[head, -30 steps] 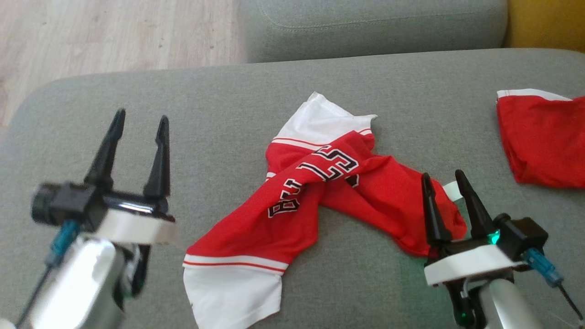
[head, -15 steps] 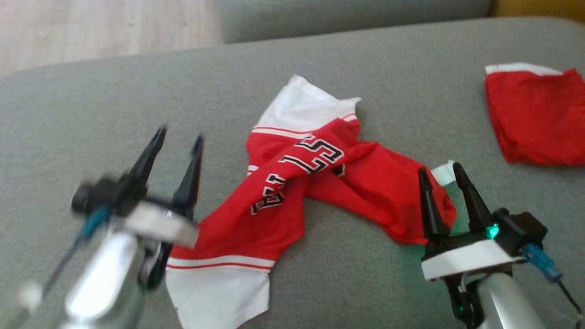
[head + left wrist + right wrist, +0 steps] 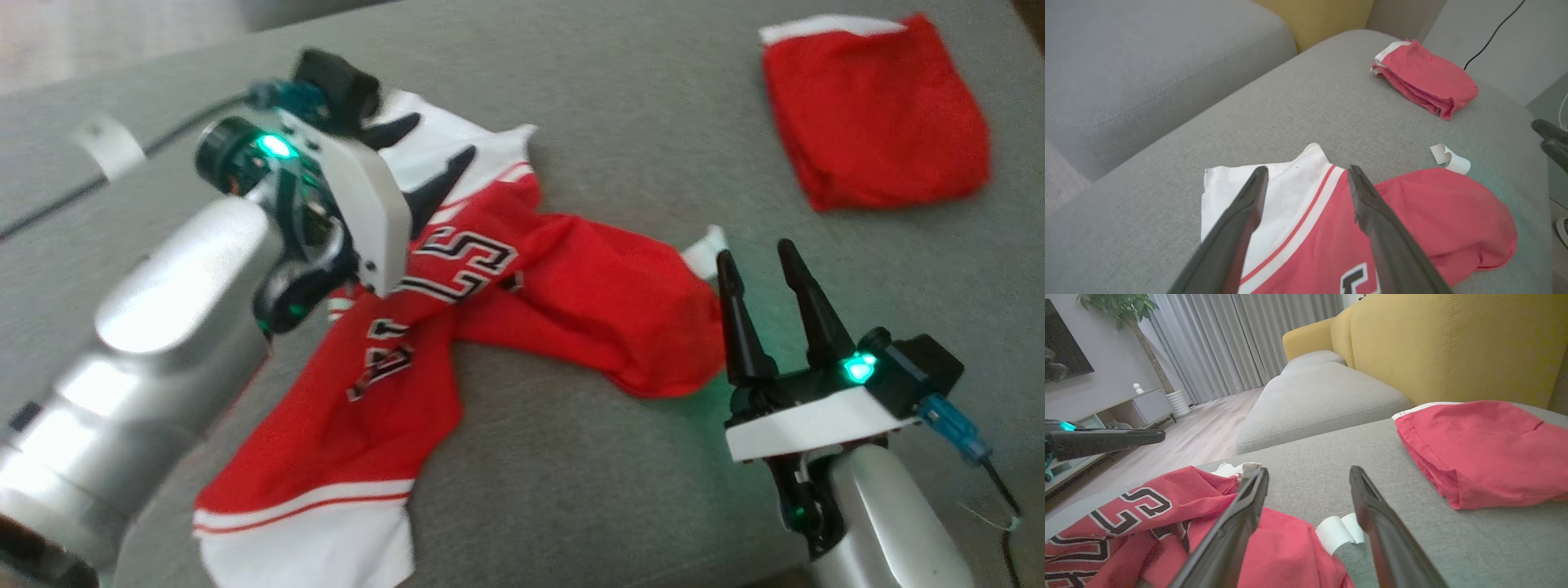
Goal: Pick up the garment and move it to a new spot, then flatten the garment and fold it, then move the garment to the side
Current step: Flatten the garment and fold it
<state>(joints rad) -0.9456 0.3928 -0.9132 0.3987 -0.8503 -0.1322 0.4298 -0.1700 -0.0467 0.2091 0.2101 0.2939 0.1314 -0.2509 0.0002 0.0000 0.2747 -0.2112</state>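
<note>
- Red-and-white jersey (image 3: 457,327), crumpled, centre frame, on grey sofa cushion (image 3: 612,122).
- Left gripper (image 3: 441,137), upper left, over jersey's white end: released, empty.
- Right gripper (image 3: 754,251), lower right, at jersey's red edge: released, empty.

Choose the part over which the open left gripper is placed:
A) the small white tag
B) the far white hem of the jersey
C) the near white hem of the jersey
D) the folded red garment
B: in the left wrist view the left gripper is spread over the white, red-striped far hem of the jersey, away from the folded red garment and the white tag.
</note>
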